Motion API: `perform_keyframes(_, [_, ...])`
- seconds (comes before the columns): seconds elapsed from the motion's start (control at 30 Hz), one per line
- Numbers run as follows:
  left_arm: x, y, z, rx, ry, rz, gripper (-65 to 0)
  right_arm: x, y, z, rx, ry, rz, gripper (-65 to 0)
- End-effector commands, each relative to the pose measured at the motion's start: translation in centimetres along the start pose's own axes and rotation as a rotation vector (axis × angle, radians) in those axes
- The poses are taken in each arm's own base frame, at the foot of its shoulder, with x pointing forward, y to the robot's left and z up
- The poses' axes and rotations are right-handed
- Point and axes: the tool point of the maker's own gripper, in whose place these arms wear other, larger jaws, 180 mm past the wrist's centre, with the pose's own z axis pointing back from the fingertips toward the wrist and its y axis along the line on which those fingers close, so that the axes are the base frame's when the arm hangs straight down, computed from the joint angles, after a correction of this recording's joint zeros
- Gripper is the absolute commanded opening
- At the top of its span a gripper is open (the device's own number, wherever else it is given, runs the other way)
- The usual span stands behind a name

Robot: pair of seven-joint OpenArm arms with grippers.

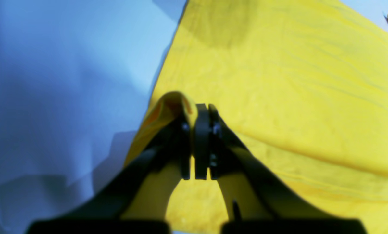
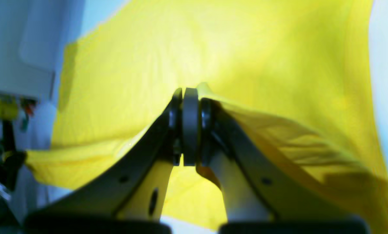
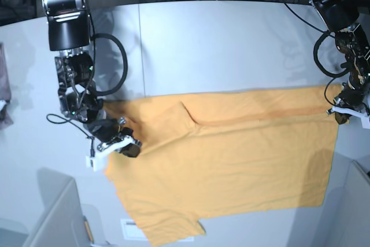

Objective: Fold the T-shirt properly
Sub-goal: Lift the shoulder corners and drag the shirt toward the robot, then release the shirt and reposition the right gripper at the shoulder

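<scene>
White table (image 3: 231, 44) under T-shirt (image 3: 231, 154); wrist views alone show left gripper (image 1: 202, 110) and right gripper (image 2: 189, 94) clamping fabric (2 edges).

White table (image 3: 231, 44) bears the spread T-shirt (image 3: 231, 160), a pinkish cloth (image 3: 4, 79) at its edge

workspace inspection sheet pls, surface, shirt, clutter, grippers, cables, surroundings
surface: pale grey table.
job's things: T-shirt spread mostly flat, plain side up, one sleeve folded onto the body.
clutter: pinkish-mauve cloth at the table's edge.
grippers: left gripper shut on a T-shirt edge; right gripper shut on a raised fold.
cables: black loops hang off both arms.
surroundings: wires and gear behind the table.
</scene>
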Motion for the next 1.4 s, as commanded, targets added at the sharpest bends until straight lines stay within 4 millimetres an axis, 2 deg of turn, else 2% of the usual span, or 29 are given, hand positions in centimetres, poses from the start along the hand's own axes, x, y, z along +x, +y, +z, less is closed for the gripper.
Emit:
perform_keyframes(0.0, [2.5, 0.0, 0.3, -0.007, -0.062, -0.013, -65.0, 2.6, 1.8, 0.0, 0.050, -0.060, 0.032, -65.0])
perform_keyframes(0.3, [2.6, -0.1, 0.3, -0.008, -0.065, -0.012, -65.0, 2.9, 2.2, -0.3, 0.055, -0.056, 0.042, -65.0])
perform_keyframes(0.7, [2.7, -0.1, 0.3, -0.008, -0.066, -0.013, -65.0, 4.6, 3.1, -0.5, 0.070, -0.060, 0.064, -65.0])
perform_keyframes(1.0, [2.2, -1.4, -0.2, -0.033, -0.046, -0.046, -65.0, 3.2, 1.5, -1.2, 0.036, -0.021, 0.031, -65.0])
perform_keyframes(1.07, [3.1, -1.7, -0.3, -0.040, -0.067, -0.042, -65.0, 3.1, 1.4, -1.1, 0.033, -0.022, 0.028, -65.0])
perform_keyframes(1.13, [3.5, -1.9, -0.5, -0.043, -0.073, -0.037, -59.7, 3.2, 1.2, -1.1, 0.026, -0.023, 0.024, -65.0])
perform_keyframes(1.17, [3.5, -1.8, -0.5, -0.042, -0.074, -0.034, -55.8, 3.3, 1.1, -1.0, 0.022, -0.024, 0.024, -61.8])
perform_keyframes(1.23, [4.4, -1.7, -0.6, -0.040, -0.087, -0.034, -47.6, 3.5, 0.9, -1.0, 0.019, -0.029, 0.024, -47.1])
perform_keyframes(1.3, [4.4, -1.5, -0.8, -0.037, -0.080, -0.021, -41.3, 3.5, 0.6, -0.8, 0.012, -0.031, 0.023, -36.6])
perform_keyframes(1.37, [4.8, -1.0, -1.1, -0.029, -0.080, -0.013, -34.6, 3.8, -0.2, -0.5, -0.005, -0.033, 0.031, -31.5])
